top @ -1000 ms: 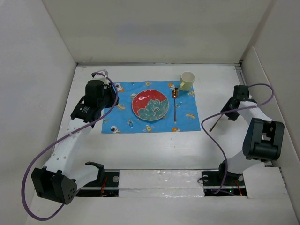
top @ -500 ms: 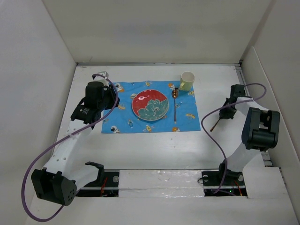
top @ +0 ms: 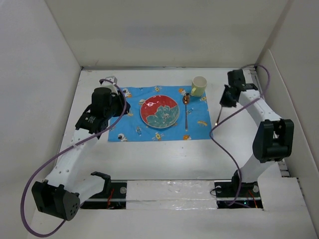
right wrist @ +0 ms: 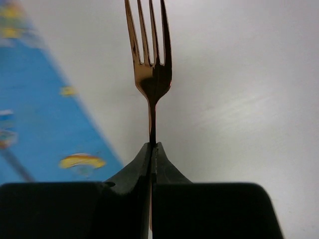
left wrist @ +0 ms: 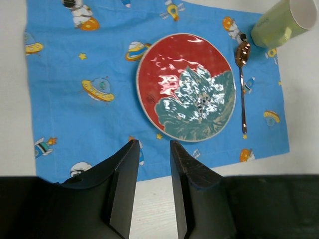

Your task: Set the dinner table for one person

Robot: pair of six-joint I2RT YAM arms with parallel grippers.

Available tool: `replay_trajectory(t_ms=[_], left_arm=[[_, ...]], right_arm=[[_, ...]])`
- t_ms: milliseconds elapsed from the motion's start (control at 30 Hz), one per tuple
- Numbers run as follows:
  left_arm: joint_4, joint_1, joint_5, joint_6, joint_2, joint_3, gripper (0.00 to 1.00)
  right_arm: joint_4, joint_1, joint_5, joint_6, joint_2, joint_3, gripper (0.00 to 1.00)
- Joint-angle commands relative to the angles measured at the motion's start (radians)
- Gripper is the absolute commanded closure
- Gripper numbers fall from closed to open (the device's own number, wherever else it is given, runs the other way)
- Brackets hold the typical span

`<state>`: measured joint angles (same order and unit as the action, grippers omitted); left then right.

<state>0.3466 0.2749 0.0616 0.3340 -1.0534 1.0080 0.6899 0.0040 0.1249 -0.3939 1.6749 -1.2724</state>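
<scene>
The white dinner table [top: 164, 159] carries a blue space-print placemat [top: 129, 130]. On the placemat sit a red and teal plate [top: 159, 111], a copper spoon [top: 186, 113] right of the plate, and a pale green mug [top: 199, 86] at the back right corner. My right gripper [top: 227, 99] is shut on a copper fork [right wrist: 151, 74] by its handle, tines pointing away. It holds the fork above the bare table just right of the placemat [right wrist: 40, 109]. My left gripper [left wrist: 152, 143] is open and empty, above the placemat's left edge [top: 121, 105].
White walls [top: 50, 59] enclose the table on the left, back and right. A purple cable [top: 239, 112] loops from the right arm over the table's right part. Another cable [top: 45, 164] hangs from the left arm.
My right gripper has swung from the table's right side toward the back and left with the fork, ending beside the mug. The left arm has barely moved.
</scene>
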Motion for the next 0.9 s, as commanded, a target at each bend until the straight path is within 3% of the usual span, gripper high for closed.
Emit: replay_trajectory(t_ms=[0,167,300,600,867], left_arm=[[-0.035,0.070,0.003,0.020,0.013,0.030,0.71],[-0.032,0.086,-0.013,0.028,-0.014,0.137,0.63],[-0.014,0.086,-0.005,0.051,-0.022,0.208,0.60],[0.034,0.086,-0.051,0.054,0.003,0.245,0.56],[0.045,0.086,-0.082,0.059,0.035,0.221,0.55]], right_arm=[[0.060,0.178,-0.054,-0.025,-0.060,-0.195,1.00],[0.007,0.468,-0.168,-0.120,0.069,-0.401,1.00],[-0.006,0.600,-0.194,-0.163,0.251,-0.606,1.00],[-0.135,0.752,-0.327,-0.261,0.568,-0.938,1.00],[-0.208,0.806,-0.269,-0.365,0.721,-0.987,1.00]])
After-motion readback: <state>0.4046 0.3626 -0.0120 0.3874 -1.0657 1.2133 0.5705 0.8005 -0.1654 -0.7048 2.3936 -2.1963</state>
